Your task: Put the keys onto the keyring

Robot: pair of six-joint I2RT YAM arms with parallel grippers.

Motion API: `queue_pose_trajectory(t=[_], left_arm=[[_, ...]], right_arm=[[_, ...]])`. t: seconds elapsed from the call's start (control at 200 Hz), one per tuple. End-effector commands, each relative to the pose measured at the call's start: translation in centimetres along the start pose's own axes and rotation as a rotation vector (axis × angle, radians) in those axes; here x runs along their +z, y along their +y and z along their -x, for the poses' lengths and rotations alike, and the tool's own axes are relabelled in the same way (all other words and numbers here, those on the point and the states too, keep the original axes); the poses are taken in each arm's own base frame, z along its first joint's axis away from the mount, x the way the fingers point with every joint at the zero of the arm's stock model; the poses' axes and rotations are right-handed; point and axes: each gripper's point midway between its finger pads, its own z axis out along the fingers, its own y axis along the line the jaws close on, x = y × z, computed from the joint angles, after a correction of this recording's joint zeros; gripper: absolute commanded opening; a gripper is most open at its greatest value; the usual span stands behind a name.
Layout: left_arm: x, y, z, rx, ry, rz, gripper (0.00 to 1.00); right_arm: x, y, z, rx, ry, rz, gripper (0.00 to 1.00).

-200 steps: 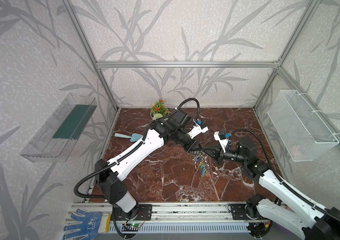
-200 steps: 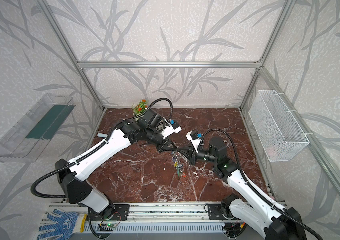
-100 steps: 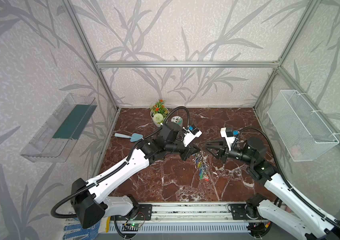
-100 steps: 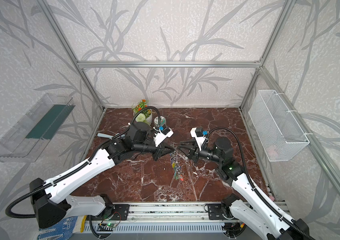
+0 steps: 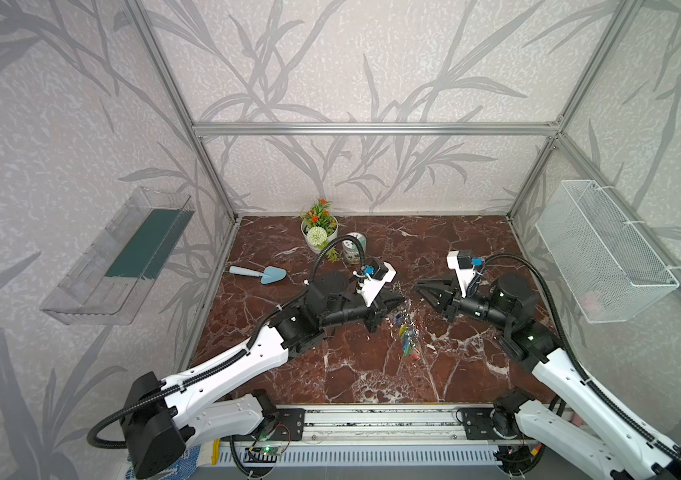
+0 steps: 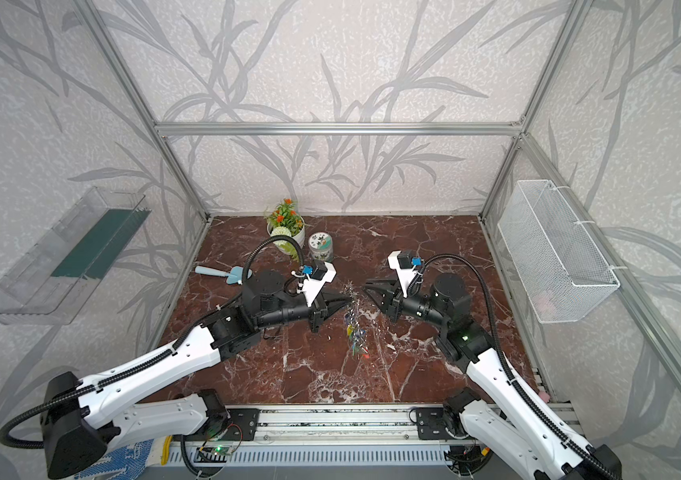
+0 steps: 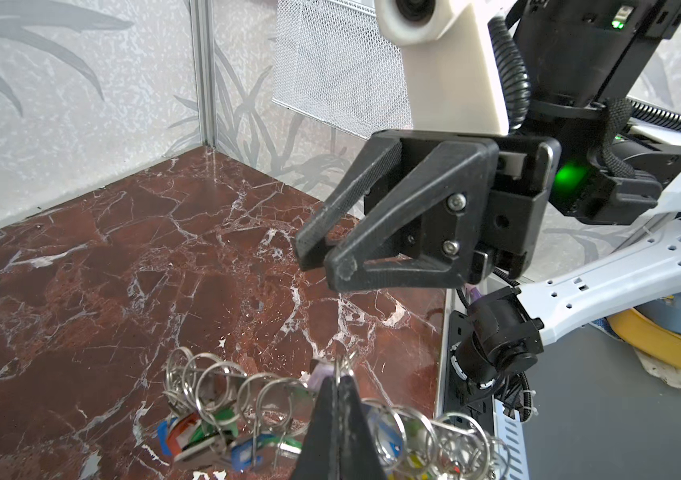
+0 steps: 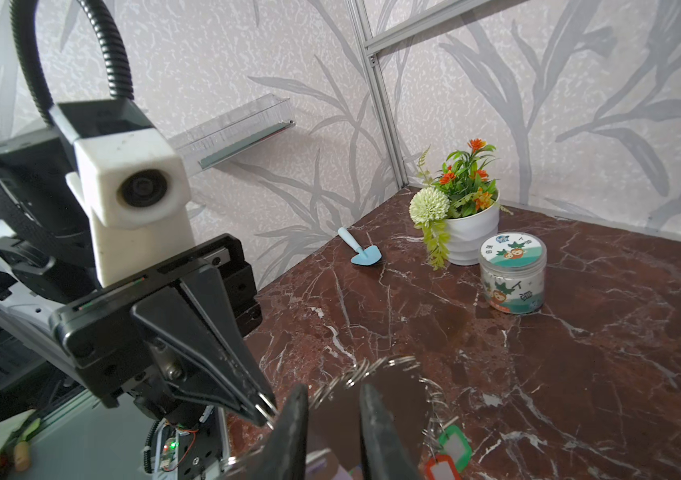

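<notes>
My left gripper [image 5: 402, 298] [image 6: 348, 300] [image 7: 338, 374] is shut on a small ring at the top of the keyring [image 5: 407, 336] [image 6: 356, 332]. The keyring is a grey plate [image 8: 397, 399] edged with rings [image 7: 272, 399] and coloured tags, and it hangs below that gripper over the marble floor. The keys show as a pale lilac tag [image 7: 320, 377] right beside the pinched ring. My right gripper [image 5: 416, 286] [image 6: 367, 286] [image 7: 324, 262] [image 8: 333, 388] faces the left one a short way off. It is open and holds nothing.
A white flower pot [image 5: 318, 232], a printed jar [image 5: 353, 249] and a blue trowel [image 5: 266, 274] stand at the back left. A wire basket [image 5: 604, 253] hangs on the right wall and a clear shelf [image 5: 122, 257] on the left wall.
A second ago the right gripper was shut, tip to tip with the left one at the keyring. It has since opened and drawn back to the right. The left arm's elbow has swung out to the left.
</notes>
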Motion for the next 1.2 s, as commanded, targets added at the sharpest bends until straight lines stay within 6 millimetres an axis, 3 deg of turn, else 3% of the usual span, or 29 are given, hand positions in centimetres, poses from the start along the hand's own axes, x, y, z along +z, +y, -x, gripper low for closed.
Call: queue_pose_trajectory(t=[0.0,0.195,0.635,0.885,1.195], left_arm=[[-1.6,-1.2,6.2,0.047,-0.278,-0.008,0.0],[-2.5,-1.0,7.4,0.025,-0.412,0.003,0.0],[-2.1,-1.2,7.7,-0.01,-0.495,-0.037,0.0],[-2.0,-0.4,7.6,-0.03,-0.525,-0.005,0.0],[-2.0,-0.4,7.2,-0.036,-0.517,-0.01,0.0]], right_arm=[[-0.2,0.9,-0.1,0.009,0.0,0.051,0.19],[-0.3,1.3,-0.6,0.026,0.006,0.076,0.18],[0.9,1.2,-1.3,0.053,0.033,0.13,0.18],[0.6,1.1,-1.5,0.054,0.033,0.115,0.18],[-1.2,-3.1,-1.8,0.099,0.036,-0.133,0.19]])
